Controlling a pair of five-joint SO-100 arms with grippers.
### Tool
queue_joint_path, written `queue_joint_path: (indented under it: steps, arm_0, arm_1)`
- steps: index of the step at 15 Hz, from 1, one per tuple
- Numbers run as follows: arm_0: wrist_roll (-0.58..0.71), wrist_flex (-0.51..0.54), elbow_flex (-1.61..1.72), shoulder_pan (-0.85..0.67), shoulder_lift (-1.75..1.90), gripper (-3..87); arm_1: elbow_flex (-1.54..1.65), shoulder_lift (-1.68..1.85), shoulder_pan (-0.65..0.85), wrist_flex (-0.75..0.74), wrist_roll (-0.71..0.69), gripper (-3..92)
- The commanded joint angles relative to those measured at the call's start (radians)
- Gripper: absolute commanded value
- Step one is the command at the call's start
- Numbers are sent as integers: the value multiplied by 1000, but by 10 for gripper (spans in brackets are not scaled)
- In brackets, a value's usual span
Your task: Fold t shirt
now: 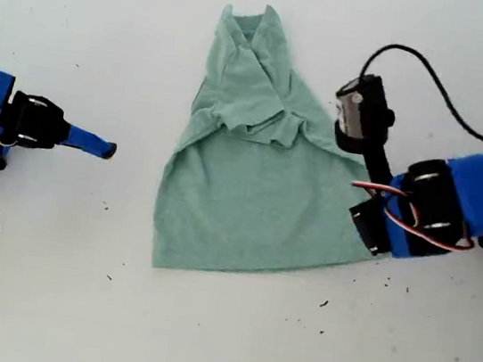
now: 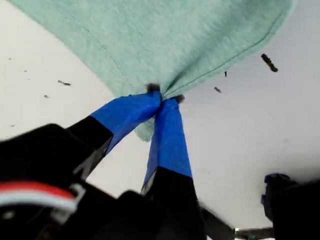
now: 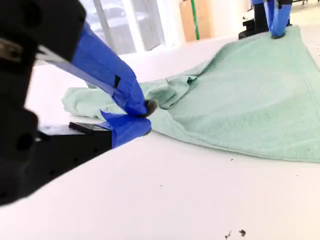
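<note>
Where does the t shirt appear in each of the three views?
Exterior view: t shirt, middle of the table.
First wrist view: its corner, held in my first pincer.
Second wrist view: spread beyond my second pincer.
Shared landmark: my first pincer on that corner.

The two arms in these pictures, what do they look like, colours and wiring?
Both arms are black and blue. My first gripper and my second gripper have blue-taped fingers on black bodies. Red and white wires run along the joints, and a black cable loops from the first arm.
</note>
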Motion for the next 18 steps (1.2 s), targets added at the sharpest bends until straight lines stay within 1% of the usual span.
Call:
queue_joint_path:
  steps: [1, 2, 4, 8, 10, 11, 12, 13, 14, 15, 16, 17, 18]
  arm_0:
    - [18, -9, 12, 15, 3, -2]
    - [18, -9, 12, 17, 3, -2]
    - [17, -8, 12, 20, 5, -2]
    - [18, -9, 12, 17, 5, -2]
    - [18, -9, 12, 15, 5, -2]
    - [18, -9, 12, 15, 5, -2]
    - [18, -9, 12, 15, 5, -2]
    - [18, -9, 12, 17, 5, -2]
    - [18, -9, 12, 17, 5, -2]
    - [18, -9, 12, 17, 5, -2]
    - [20, -11, 12, 17, 5, -2]
    - [21, -11, 12, 15, 5, -2]
    - [21, -11, 12, 14, 5, -2]
  arm_1:
    - [-371, -64, 21, 144, -92, -5]
    - [-423, -94, 26, 144, -100, -5]
    - [-434, -155, 34, 124, -66, -5]
    - [-736, -454, 15, -81, -95, -5]
    - [-684, -549, 3, -222, -64, -5]
    - [-672, -615, -9, -267, -58, -11]
    - [-689, -672, -21, -328, -55, 45]
    - [-729, -681, -38, -310, -57, 245]
    - [-796, -652, -43, -181, -66, 343]
    - [-871, -591, -35, -14, -75, 330]
    - [-874, -489, -8, 103, -84, 323]
    - [-804, -360, 26, 132, -127, 306]
    - [-661, -225, 69, 129, -147, 247]
